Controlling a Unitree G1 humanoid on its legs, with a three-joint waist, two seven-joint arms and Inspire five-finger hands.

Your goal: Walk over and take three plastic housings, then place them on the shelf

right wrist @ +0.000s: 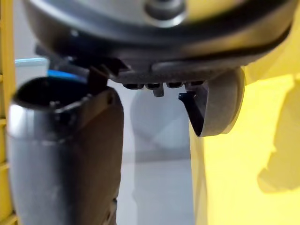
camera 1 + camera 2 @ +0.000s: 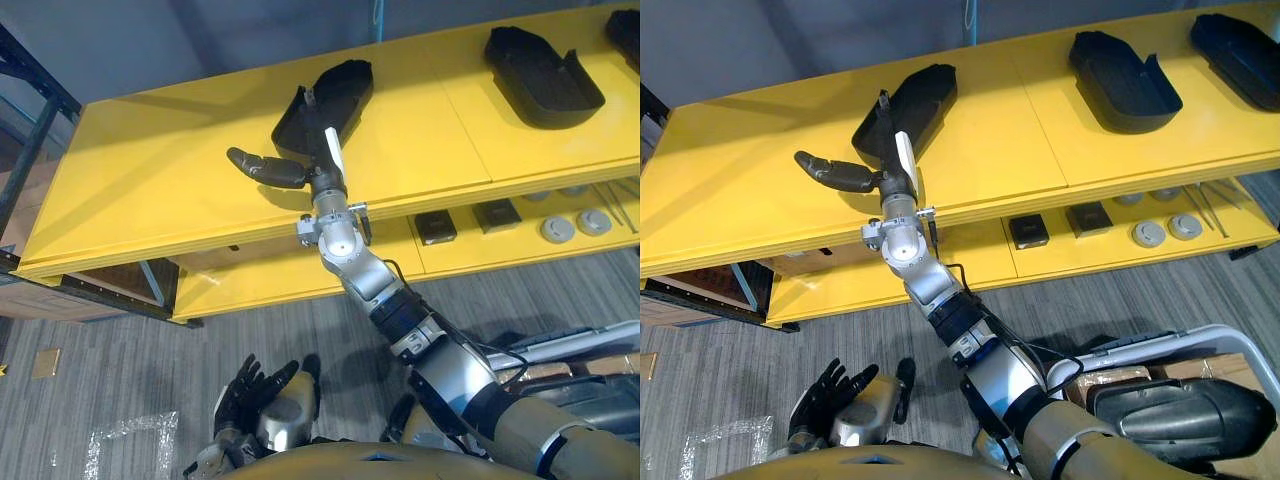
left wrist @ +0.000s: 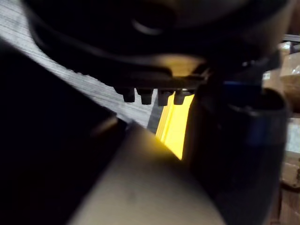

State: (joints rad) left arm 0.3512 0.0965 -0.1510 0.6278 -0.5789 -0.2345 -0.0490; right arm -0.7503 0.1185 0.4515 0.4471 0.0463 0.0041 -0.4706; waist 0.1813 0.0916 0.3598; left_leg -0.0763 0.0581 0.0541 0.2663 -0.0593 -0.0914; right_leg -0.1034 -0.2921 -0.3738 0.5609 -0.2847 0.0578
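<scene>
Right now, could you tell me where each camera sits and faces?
Left eye view: on the head, looking down at the yellow shelf; right hand reaches a housing, left hand hangs low.
Right eye view: beside it, sharing the same scene.
Left wrist view: along its own hand, toward floor and shelf.
Right wrist view: along its thumb, over the shelf.

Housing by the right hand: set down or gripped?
Set down, it seems: housing lies on the shelf; fingers of the right hand stretch straight beside it, not round it.
</scene>
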